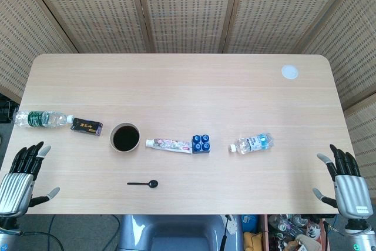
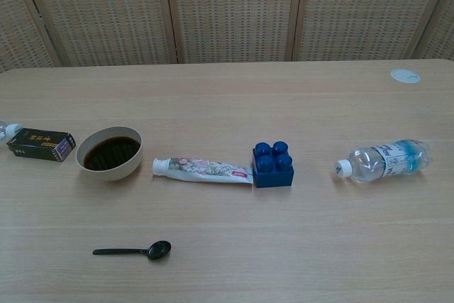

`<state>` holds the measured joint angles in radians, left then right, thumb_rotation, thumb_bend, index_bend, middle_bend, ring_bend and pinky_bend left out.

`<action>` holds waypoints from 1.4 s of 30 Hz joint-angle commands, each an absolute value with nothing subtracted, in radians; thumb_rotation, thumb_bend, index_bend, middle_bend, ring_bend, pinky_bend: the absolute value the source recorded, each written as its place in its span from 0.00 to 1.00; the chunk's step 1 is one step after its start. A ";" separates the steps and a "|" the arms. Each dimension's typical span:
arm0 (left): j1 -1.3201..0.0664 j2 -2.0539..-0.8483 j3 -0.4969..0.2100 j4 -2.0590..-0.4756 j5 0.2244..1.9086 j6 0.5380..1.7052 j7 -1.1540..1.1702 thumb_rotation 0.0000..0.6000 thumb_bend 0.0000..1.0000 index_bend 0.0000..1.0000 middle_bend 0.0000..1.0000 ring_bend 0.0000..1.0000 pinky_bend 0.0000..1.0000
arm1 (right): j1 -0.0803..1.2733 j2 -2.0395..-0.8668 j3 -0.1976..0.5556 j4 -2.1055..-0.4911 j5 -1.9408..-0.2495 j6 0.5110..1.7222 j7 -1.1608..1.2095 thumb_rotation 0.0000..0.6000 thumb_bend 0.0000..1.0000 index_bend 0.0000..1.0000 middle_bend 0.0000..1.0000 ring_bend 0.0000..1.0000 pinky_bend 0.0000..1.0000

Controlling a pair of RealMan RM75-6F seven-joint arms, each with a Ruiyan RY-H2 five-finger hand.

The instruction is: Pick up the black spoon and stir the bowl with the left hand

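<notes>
The black spoon [image 1: 144, 184] [image 2: 135, 250] lies flat near the table's front edge, its bowl end pointing right. Behind it and a little left stands the beige bowl [image 1: 125, 137] [image 2: 109, 152], dark inside. My left hand [image 1: 20, 176] hovers at the front left corner, fingers spread and holding nothing, well left of the spoon. At the front right corner my right hand [image 1: 345, 180] is likewise spread and holds nothing. Neither hand shows in the chest view.
A toothpaste tube [image 1: 168, 144] and a blue block [image 1: 201, 143] lie right of the bowl. A small clear bottle [image 1: 252, 143] lies further right. A black box [image 1: 86, 126] and a green-labelled bottle [image 1: 42, 119] lie left of the bowl. A white disc [image 1: 289, 72] sits far right.
</notes>
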<state>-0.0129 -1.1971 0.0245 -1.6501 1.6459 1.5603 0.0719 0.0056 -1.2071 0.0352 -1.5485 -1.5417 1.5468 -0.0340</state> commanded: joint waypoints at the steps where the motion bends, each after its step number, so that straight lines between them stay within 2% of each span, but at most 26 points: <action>1: -0.015 -1.198 0.028 -1.650 1.650 1.557 0.073 1.00 0.13 0.00 0.00 0.00 0.00 | 0.005 -1.207 0.035 -1.549 -1.540 1.546 -0.035 1.00 0.19 0.22 0.08 0.00 0.00; 22: -0.013 -1.191 0.012 -1.655 1.624 1.570 0.101 1.00 0.13 0.00 0.00 0.00 0.00 | -0.001 -1.205 0.033 -1.542 -1.536 1.548 -0.024 1.00 0.19 0.22 0.08 0.00 0.00; 32: -0.042 -1.183 0.013 -1.657 1.659 1.546 0.122 1.00 0.13 0.11 0.04 0.05 0.01 | -0.001 -1.204 0.033 -1.542 -1.543 1.552 -0.021 1.00 0.19 0.22 0.08 0.00 0.00; 42: -0.098 -1.172 0.029 -1.699 1.744 1.492 0.156 1.00 0.13 0.16 0.22 0.21 0.31 | -0.006 -1.204 0.031 -1.541 -1.545 1.557 -0.016 1.00 0.19 0.22 0.08 0.00 0.00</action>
